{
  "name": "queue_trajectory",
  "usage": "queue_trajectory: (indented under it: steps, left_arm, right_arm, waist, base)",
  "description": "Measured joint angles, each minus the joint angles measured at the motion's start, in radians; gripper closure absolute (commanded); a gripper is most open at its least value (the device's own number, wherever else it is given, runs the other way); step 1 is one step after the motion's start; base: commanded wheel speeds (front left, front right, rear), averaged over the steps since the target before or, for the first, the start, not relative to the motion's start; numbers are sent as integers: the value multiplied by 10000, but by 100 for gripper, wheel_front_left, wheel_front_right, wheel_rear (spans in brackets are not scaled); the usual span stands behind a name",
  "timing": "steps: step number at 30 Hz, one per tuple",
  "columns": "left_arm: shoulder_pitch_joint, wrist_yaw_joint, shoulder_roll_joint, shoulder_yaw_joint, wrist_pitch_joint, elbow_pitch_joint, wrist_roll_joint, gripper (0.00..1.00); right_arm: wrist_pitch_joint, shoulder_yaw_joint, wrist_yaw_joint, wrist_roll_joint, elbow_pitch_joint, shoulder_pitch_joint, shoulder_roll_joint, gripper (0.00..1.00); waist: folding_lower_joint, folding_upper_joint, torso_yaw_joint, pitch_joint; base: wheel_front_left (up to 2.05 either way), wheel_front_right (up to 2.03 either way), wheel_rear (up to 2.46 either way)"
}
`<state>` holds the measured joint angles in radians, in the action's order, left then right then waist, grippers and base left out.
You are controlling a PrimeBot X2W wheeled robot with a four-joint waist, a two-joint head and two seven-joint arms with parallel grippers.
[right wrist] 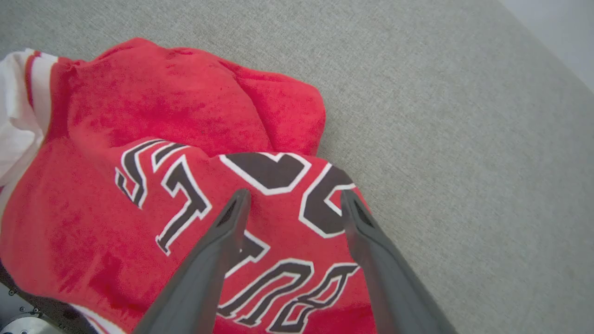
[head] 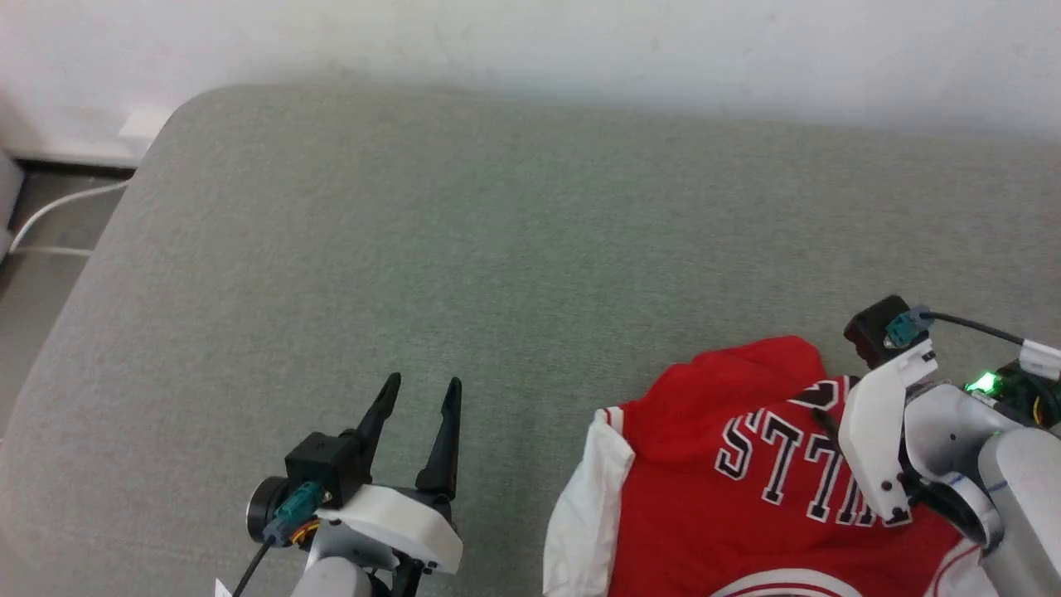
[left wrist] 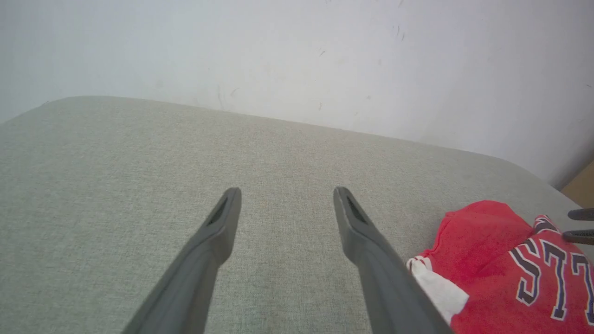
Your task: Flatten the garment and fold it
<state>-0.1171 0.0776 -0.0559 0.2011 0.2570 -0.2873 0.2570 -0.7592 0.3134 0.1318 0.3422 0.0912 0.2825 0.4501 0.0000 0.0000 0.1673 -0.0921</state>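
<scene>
The right pincer (right wrist: pixel 294 195) stood with its two dark, tapered fingers spread apart and nothing clamped between them, poised over the black, white-outlined lettering of the garment (right wrist: pixel 162 106). The red jersey of soft, nubby knit lay bunched directly beneath and ahead of the tips; whether they touched the cloth could not be made out. Beyond the print a rumpled red fold humped up, and to the pincer's left a white sleeve with striped trim ran off the frame edge. Well out to that side, the left pincer (head: pixel 423 381) was likewise agape and empty above a grey, finely woven cushion (head: pixel 497 249) with rounded corners, backed by a marked white wall (head: pixel 580 41).
</scene>
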Motion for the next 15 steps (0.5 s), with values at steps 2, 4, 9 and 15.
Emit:
queue_trajectory:
  steps: [2,4,9,15]
  left_arm:
    - [-46,-2,2,73,0,-4,48,0]
    - [-88,-2,4,171,0,-2,73,0]
    - [-140,-48,13,360,0,8,234,0]
    - [-269,-178,17,587,0,10,466,0]
  right_arm:
    - [-29,288,0,-8,610,409,92,0]
    - [-19,491,2,-8,1200,750,123,0]
    - [-29,1124,-2,10,2439,1099,255,94]
    - [1064,1651,15,-163,3143,2172,627,100]
  waist:
    - [0,-1,256,-135]
    - [0,0,499,-276]
    - [0,0,1085,-620]
    - [1,0,1584,-997]
  base:
    - [0,0,0]
    - [0,0,0]
    - [0,0,0]
    - [0,0,0]
